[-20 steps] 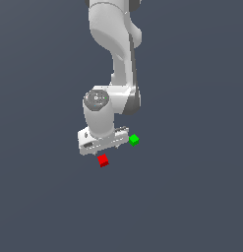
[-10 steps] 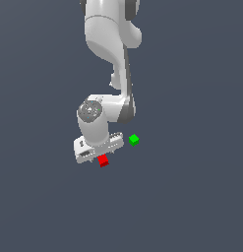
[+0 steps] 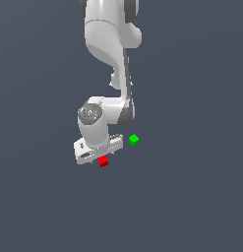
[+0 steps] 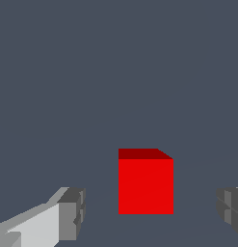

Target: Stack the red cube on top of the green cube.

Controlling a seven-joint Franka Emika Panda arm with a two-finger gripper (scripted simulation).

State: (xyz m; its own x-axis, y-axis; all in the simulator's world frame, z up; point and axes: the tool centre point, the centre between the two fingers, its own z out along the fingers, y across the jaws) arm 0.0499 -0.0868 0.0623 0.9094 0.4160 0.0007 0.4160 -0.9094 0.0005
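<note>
In the exterior view, the white arm reaches down and its hand (image 3: pixel 97 153) is low over the grey desk (image 3: pixel 192 197). The red cube (image 3: pixel 104 161) sits at the hand's lower edge. The green cube (image 3: pixel 134 140) rests apart, toward the exterior view's right.

In the wrist view, the hand (image 4: pixel 149 212) is released: the red cube (image 4: pixel 145 182) stands below the two fingers (image 4: pixel 71 214), touching neither.

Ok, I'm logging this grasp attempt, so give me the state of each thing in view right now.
Red cube: flat on the floor, below the open fingers, not gripped.
Green cube: on the floor, apart from the red one, nothing on it.
End effector: open, still above the red cube, pads clear of its sides.
</note>
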